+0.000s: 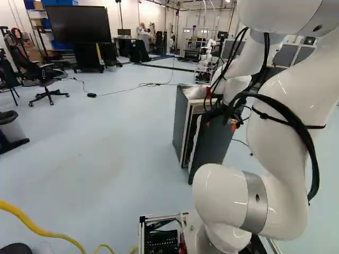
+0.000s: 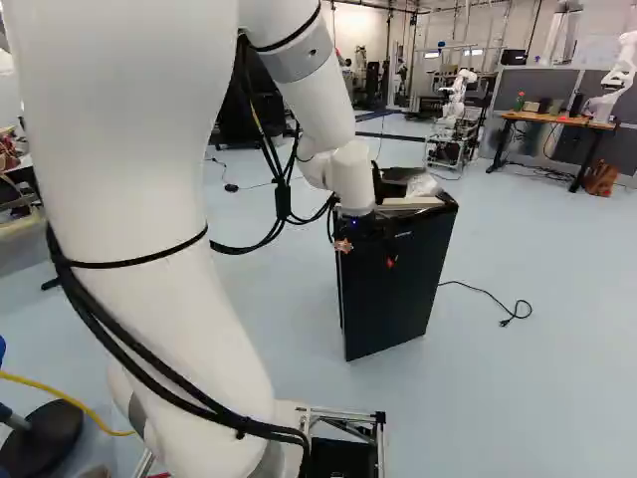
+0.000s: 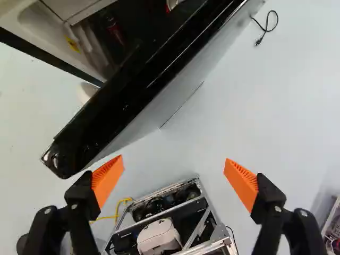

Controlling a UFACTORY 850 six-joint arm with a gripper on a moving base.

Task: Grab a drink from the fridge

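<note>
Jaws of the gripper (image 2: 366,255) stood wide apart, and the orange pads (image 3: 108,178) faced each other across a broad gap. Both base views placed the hand of the arm (image 2: 214,269) close to the top of the fridge (image 1: 181,124), at its door (image 3: 106,114). Seen from the wrist, the door's long black edge ran slantwise ahead of the gripper (image 3: 174,172), and one end of it was near one finger; whether they touched could not be told.

The fridge was found ajar. Within it, past the door's edge, the wrist view showed a dim red item that looked like a can (image 3: 116,31), taken to be the drink; its kind could not be confirmed. Pale inner walls showed beside it, and part of a red and white item (image 3: 171,4) appeared farther along inside.

A clear plastic bag (image 2: 423,186) lay on top of the fridge. On the floor, to its right in the right base view, lay a black cord (image 2: 498,304). Well beyond the fridge stood another robot (image 2: 458,95), and beyond it to the right, a desk (image 2: 557,120). Left of the fridge, well apart, were an office chair (image 1: 45,79) and a large screen (image 1: 79,24).
</note>
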